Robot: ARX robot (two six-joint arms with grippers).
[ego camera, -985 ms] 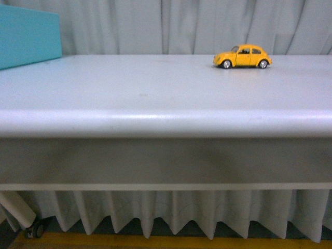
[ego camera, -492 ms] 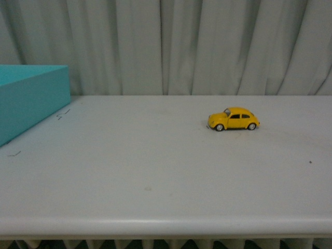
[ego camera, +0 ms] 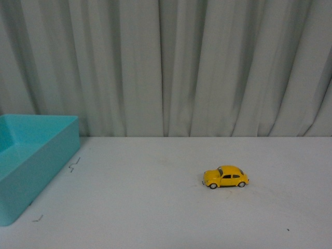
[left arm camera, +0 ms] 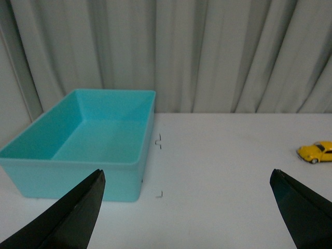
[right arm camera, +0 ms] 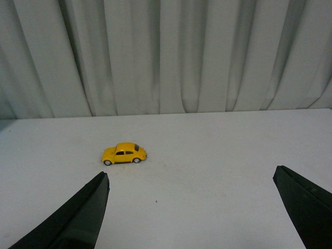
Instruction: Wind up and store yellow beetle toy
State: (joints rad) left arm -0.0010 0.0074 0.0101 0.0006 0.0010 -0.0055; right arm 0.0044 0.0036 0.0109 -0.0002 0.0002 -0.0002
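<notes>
The yellow beetle toy stands on its wheels on the white table, a little to the robot's right of the middle in the front view. It is side-on to that camera, with its nose towards the robot's left. Nothing touches it.

A teal bin sits at the left side of the table, well apart from the toy, with its open top facing up. A few small dark marks lie on the tabletop just beside the bin's near wall. A pale pleated curtain hangs behind the table across the whole width.

Neither arm shows in the front view. In the left wrist view the left gripper has its two dark fingers spread wide with nothing between them; the bin lies ahead of it and the toy is off at the far edge of that view. In the right wrist view the right gripper is likewise spread wide and holds nothing, and the toy sits on the table ahead of it, near one dark finger but apart from it
</notes>
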